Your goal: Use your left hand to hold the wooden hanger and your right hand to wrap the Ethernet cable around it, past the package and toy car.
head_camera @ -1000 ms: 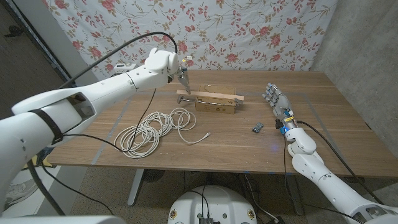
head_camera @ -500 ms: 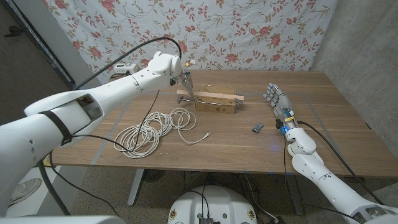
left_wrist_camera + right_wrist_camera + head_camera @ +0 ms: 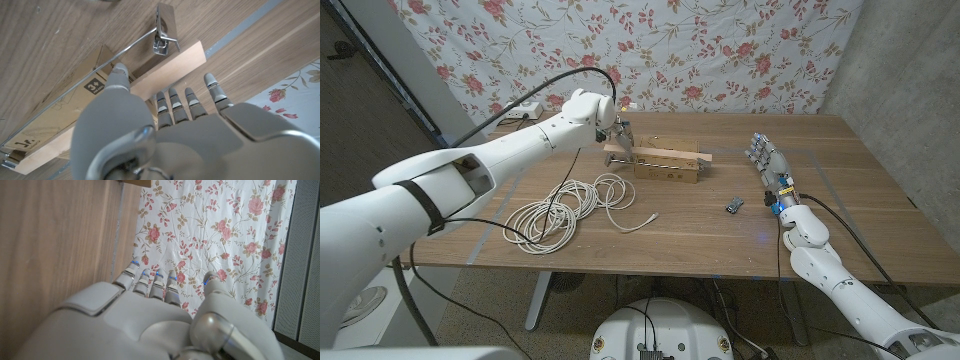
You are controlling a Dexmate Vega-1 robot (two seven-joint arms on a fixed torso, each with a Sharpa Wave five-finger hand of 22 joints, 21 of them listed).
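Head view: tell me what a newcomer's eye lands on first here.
First the long white left arm sweeping across the table, its left hand open over the end of the wooden hanger, which lies on a cardboard package toward the far side. Next the loose white coil of Ethernet cable lying near the front left. The right hand waits open at the right, with the small toy car beside it.

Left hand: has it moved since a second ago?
Yes. The left hand has moved down, still open, toward the hanger end on the package.
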